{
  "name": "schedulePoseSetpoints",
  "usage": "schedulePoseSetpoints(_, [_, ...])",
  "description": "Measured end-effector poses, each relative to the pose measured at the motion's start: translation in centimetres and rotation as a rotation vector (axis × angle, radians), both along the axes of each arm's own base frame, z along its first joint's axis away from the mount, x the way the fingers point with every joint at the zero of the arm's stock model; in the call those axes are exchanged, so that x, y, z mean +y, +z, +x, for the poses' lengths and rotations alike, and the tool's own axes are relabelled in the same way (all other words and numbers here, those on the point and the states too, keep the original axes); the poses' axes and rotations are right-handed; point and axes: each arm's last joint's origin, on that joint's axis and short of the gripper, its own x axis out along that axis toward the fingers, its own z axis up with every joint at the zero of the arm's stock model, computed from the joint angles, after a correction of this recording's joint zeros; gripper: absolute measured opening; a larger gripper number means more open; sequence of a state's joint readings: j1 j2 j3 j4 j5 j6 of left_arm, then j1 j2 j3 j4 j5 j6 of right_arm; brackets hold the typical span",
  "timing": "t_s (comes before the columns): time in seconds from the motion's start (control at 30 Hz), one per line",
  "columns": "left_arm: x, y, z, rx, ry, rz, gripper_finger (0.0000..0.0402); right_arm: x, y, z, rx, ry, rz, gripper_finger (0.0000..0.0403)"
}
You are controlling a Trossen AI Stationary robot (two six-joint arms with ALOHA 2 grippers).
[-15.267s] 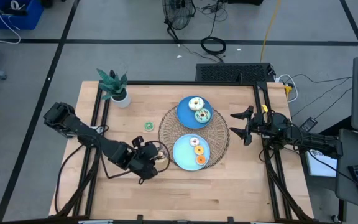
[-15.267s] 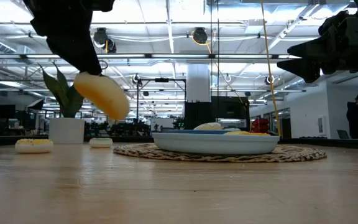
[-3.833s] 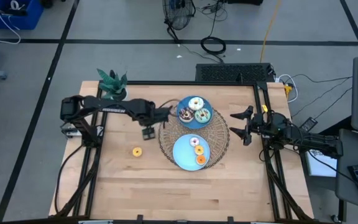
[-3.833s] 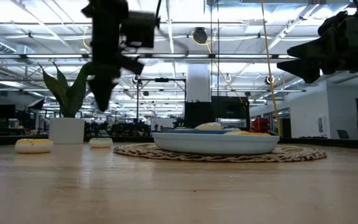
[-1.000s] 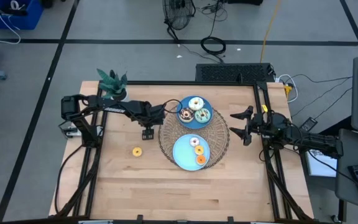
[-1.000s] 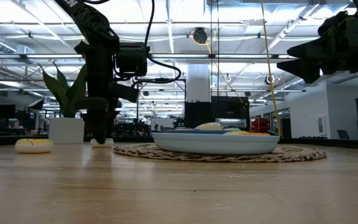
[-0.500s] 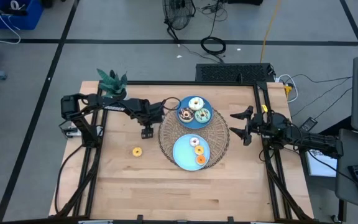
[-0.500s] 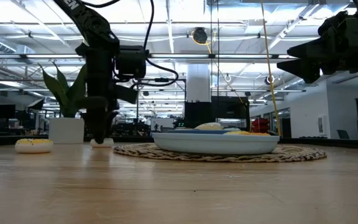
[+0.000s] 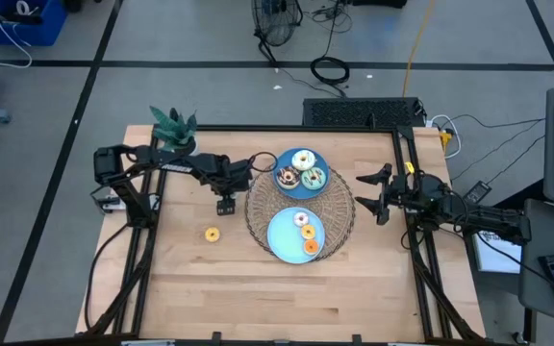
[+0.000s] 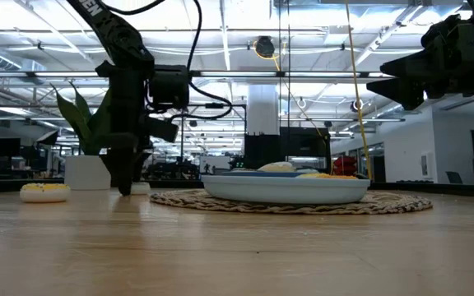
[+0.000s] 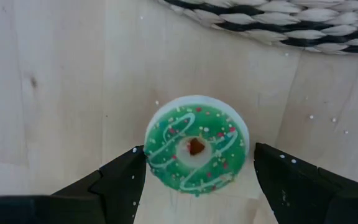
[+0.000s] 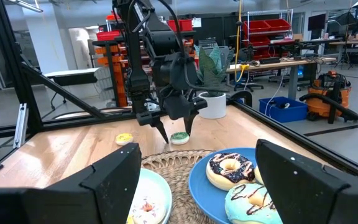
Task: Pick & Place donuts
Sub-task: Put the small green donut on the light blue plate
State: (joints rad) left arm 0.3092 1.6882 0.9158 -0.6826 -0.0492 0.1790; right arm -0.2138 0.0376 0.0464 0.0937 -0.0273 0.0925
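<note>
Reaching: my left fingers (image 11: 194, 186) spread, straddling the green donut (image 11: 196, 145) on the tabletop (image 9: 200, 279).
Next: clench, lift, carry to plate (image 9: 283, 186).
Right fingers (image 9: 368, 192): spread, idle.

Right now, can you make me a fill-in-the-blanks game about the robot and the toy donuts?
1. The left claw has its fingers on either side of the ___ donut.
2. The blue plates sit on a round woven ___.
3. A yellow donut lies by itself on the bare ___.
4. The right claw waits at the table's ___ edge.

Missing words: green; mat; table; right
</note>
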Motion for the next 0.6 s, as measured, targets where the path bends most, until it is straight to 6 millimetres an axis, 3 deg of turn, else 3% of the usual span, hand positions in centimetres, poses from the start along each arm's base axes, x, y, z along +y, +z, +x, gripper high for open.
schedulePoseSetpoints(0.6, [0.03, -0.33, 0.09, -0.040, 0.004, 0.012, 0.0294, 0.00, 0.00, 0.00, 0.000, 0.000, 0.000, 0.0304])
